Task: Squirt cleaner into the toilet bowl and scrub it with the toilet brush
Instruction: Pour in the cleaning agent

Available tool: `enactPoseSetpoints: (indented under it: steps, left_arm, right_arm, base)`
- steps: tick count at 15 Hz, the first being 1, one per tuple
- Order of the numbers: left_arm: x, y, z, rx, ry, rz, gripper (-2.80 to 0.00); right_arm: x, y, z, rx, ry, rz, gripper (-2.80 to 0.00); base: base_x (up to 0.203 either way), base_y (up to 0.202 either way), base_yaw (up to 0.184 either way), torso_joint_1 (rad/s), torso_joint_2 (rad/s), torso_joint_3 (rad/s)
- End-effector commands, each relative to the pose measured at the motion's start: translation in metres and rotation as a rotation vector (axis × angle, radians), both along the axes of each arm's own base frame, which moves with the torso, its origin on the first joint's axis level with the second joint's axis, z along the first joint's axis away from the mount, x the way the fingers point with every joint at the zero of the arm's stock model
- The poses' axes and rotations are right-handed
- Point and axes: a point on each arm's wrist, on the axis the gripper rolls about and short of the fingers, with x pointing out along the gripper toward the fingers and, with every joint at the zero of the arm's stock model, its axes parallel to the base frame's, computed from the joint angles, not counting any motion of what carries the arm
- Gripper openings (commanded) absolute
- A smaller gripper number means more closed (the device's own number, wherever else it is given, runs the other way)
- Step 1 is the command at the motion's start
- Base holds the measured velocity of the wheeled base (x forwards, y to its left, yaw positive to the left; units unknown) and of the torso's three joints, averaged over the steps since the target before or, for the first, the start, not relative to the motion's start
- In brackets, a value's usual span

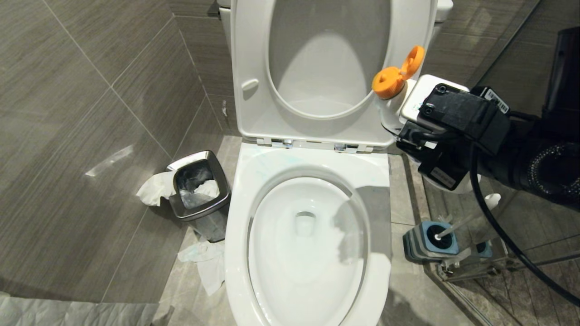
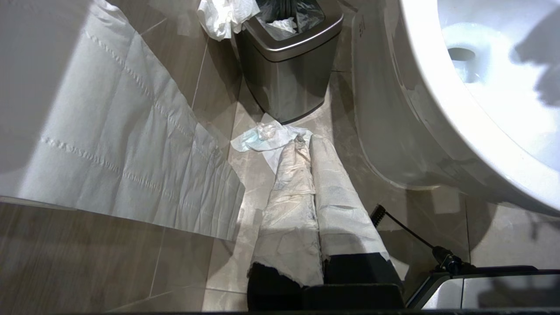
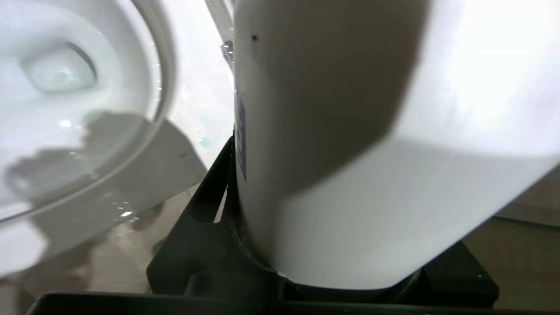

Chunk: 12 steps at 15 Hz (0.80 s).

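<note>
Progress looks partial: faint teal streaks of cleaner (image 1: 290,159) show on the back of the rim of the bowl (image 1: 238,226), and a small teal spot shows on the rim in the right wrist view, so at least some squirting appears done, though the water in the bowl reads as mostly clear white rather than plainly tinted. Seat (image 1: 253,68) and lid are raised, leaving the bowl open.

The right gripper (image 1: 410,131) is clamped around a white bottle (image 1: 419,97) with an orange flip cap (image 1: 393,78) that stands open. It holds the bottle beside the right rear corner of the toilet, off the bowl, with the cap pointing up toward the raised seat, so nothing is pouring now. In the right wrist view the bottle (image 3: 350,153) fills the space between the jaws.

The brush (image 1: 466,216) sits untouched in its blue-topped holder (image 1: 428,240) on the floor, right of the toilet, its white handle leaning up to the right. Scrubbing seems not yet begun.

The left gripper (image 2: 321,245) hangs low by the floor left of the toilet, closed, its fingers wrapped in paper. A steel bin (image 1: 199,192) stands near, with tissue (image 1: 204,262) on the floor

What seems left: perhaps more cleaner, setting the bottle down, then taking the brush and scrubbing
</note>
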Motion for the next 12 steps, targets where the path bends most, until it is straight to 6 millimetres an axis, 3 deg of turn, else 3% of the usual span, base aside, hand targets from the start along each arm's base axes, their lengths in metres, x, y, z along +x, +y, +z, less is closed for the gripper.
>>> enactPoseSetpoints:
  steps: [1, 12]
  left_arm:
    - [0.0, 0.0, 0.0, 0.0, 0.002, 0.001, -2.8]
    - [0.0, 0.0, 0.0, 0.002, 0.002, 0.0, -2.8]
  right_arm:
    - [0.003, 0.004, 0.001, -0.05, -0.015, 0.002, -2.8]
    - [0.022, 0.018, 0.013, -0.494, -0.137, 0.014, -2.8]
  base:
    - [0.0, 0.0, 0.0, 0.0, 0.0, 0.0]
    - [0.0, 0.0, 0.0, 0.0, 0.0, 0.0]
